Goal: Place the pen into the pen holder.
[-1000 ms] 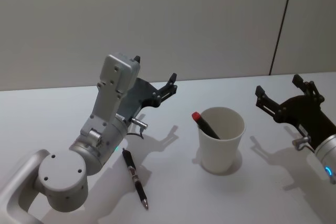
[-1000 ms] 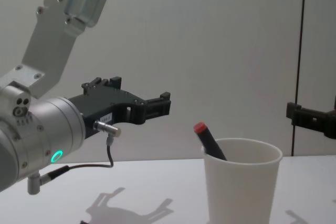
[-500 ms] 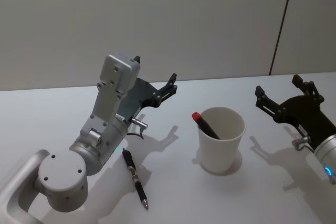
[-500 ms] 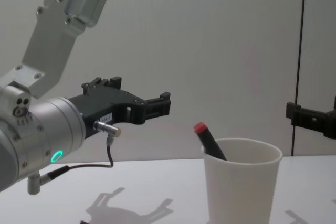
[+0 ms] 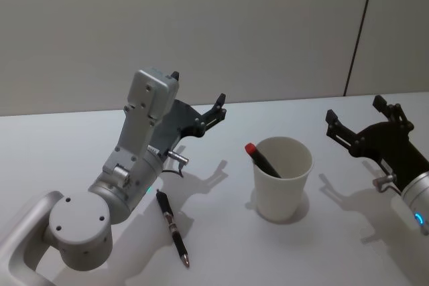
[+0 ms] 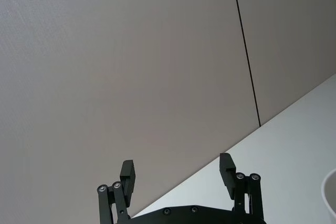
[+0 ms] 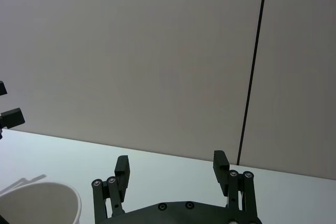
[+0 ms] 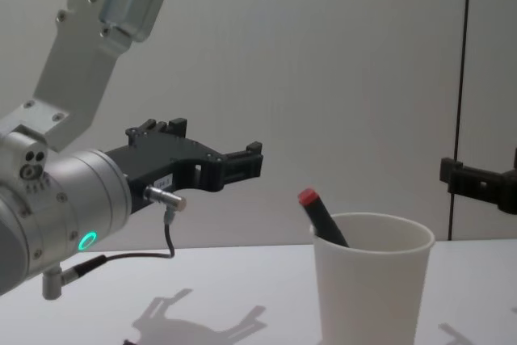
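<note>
Seeing the cup (image 5: 283, 177) standing upright on the table (image 5: 67, 138), carrying 1 red-capped pen (image 5: 263, 160) leaning toward 10 o'clock; finding 1 black pen (image 5: 172, 226) lying flat at the cup's 8 o'clock, well apart; noting left gripper (image 5: 198, 88) hovering at 10 o'clock, right gripper (image 5: 354, 108) at 3 o'clock, both spread wide, gripping nothing.

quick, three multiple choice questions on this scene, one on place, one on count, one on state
1. Where is the red-capped black pen?
A lying flat on a shelf
B leaning inside the white paper cup
C held in a gripper

2. How many pens are there?
A one
B two
C four

3. The left gripper is:
A open and empty
B shut on a pen
C shut on the cup

Answers: 1 B, its red cap sticks out above the rim; 2 B, a second black pen lies on the white table; 3 A, its jaws stand apart with nothing between.
</note>
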{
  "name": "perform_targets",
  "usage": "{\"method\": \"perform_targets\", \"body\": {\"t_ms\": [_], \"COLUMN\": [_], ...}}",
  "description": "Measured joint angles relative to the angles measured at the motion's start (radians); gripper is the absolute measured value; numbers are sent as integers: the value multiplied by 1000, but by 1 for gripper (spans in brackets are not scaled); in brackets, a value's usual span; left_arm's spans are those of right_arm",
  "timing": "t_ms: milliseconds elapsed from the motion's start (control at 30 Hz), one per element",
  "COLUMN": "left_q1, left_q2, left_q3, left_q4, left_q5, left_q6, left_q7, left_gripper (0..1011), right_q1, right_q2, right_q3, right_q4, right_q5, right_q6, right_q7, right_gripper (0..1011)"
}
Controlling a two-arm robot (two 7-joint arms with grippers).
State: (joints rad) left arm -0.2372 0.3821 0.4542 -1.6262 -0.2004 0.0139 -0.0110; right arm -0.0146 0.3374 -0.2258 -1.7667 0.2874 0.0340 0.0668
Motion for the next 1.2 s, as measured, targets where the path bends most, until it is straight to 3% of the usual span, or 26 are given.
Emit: {"method": "perform_targets", "body": {"t_ms": [1200], "left_q1": [0], "left_q2": [0], "left_q3": [0], "left_q4": [0], "left_q5": [0], "left_q6": [0], "left_q7": [0], "left_gripper": [1001], "right_q1": [0], "right_q2": [0], "right_q3": [0], "right_q4": [0], "right_q5": [0], "right_q6": [0], "right_q7": [0], "right_gripper": [1001]}}
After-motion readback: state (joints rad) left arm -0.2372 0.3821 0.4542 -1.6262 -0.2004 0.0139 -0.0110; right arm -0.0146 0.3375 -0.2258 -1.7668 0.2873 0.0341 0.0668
